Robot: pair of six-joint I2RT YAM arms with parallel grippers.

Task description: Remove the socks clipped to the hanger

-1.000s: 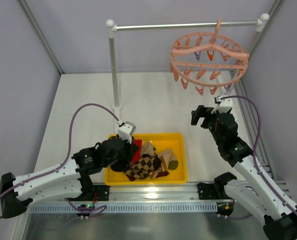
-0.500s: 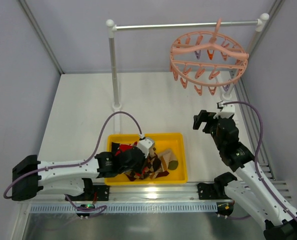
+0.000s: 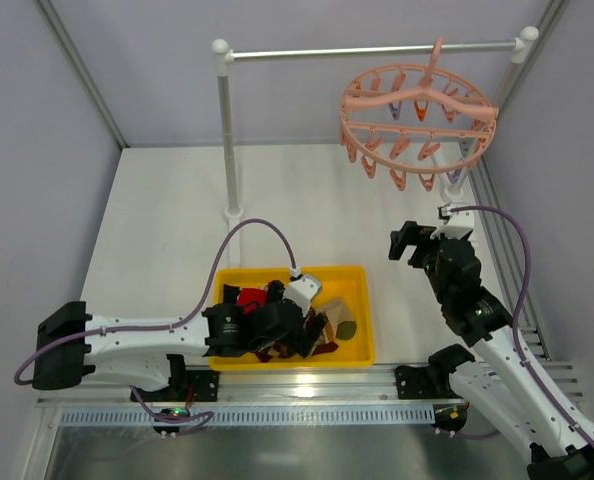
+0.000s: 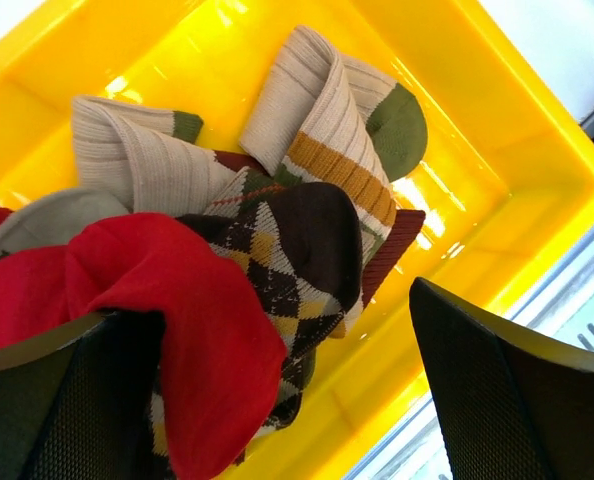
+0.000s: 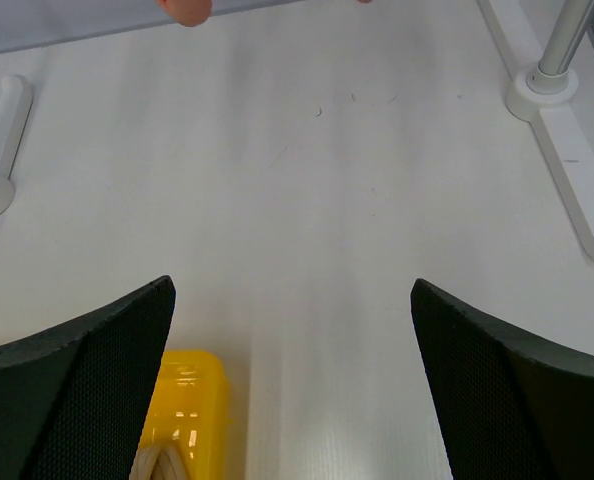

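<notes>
At the left of the overhead view, the left arm reaches low across the near edge of the table (image 3: 317,190), and the left gripper (image 4: 297,400) hangs over the yellow tray (image 4: 537,150), its jaws spread wide. All the socks we can see lie heaped in that tray. A plain red sock (image 4: 177,300) is bunched against the gripper's left finger (image 4: 67,400), though we cannot tell whether it presses on the pad. An argyle sock (image 4: 297,240) in brown and tan diamonds lies just beside and partly under the red one. Behind it are two ribbed cream socks with green toes: one folded (image 4: 137,150), the other (image 4: 327,130) arched and banded in mustard. A strip of maroon fabric (image 4: 392,240) shows beneath the argyle. Further back stands the white upright of the rail stand (image 3: 227,130), and its metal bar runs to the right. The salmon-pink ring hanger (image 3: 423,90) hangs by its hook from that bar near the right end, with its small clips dangling around the rim. Below the hanger, well apart from it and from the tray, the right gripper (image 5: 297,380) is held above bare table, jaws also wide apart with nothing between them.
</notes>
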